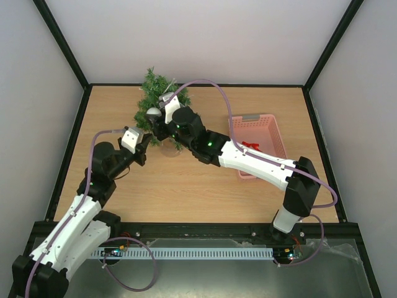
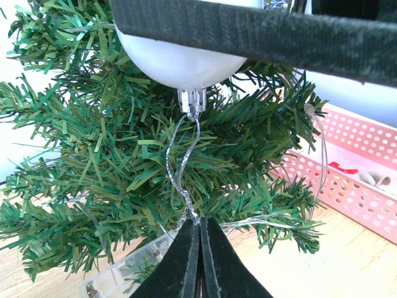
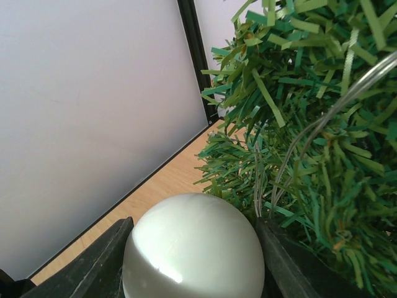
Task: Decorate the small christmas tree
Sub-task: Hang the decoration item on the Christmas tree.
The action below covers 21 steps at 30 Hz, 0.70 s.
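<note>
The small christmas tree [image 1: 159, 93] stands at the back of the table, left of centre. My right gripper [image 1: 155, 119] is shut on a pearl-white ball ornament [image 1: 152, 113] and holds it against the tree's front branches. In the right wrist view the ball [image 3: 193, 248] fills the gap between the fingers, with the tree [image 3: 310, 124] just behind it. My left gripper [image 1: 149, 140] is just below, shut on the ball's silver hanging loop [image 2: 181, 167]. In the left wrist view the loop runs from the ball's cap [image 2: 191, 100] down into the closed fingertips [image 2: 186, 248].
A pink basket [image 1: 251, 117] stands right of the tree with a red item [image 1: 250, 146] inside; it also shows in the left wrist view [image 2: 366, 205]. The tree's clear base [image 2: 124, 273] is near the left fingers. The right arm stretches across the table's middle.
</note>
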Tool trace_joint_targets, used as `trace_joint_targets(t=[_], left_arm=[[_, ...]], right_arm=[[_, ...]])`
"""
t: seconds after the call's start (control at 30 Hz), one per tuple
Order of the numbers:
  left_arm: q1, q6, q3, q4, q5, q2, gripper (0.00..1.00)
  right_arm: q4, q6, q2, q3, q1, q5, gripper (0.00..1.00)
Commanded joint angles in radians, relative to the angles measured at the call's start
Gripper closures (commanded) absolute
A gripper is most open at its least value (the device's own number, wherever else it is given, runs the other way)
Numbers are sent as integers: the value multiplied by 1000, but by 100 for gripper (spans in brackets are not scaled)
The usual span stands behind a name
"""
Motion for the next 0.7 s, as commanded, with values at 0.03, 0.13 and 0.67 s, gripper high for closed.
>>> trace_joint_targets(t=[0.03,0.13,0.67], left_arm=[[11,-5,5,54,54,9,98],[11,-8,-1,61,70,-1,98],[16,-3,-15,11,-4,-65,98]], right_arm=[[-11,-21,-3,11,3,32,56],[-9,-22,-9,9,4,25,56],[5,-3,-1,12,3,-63,56]])
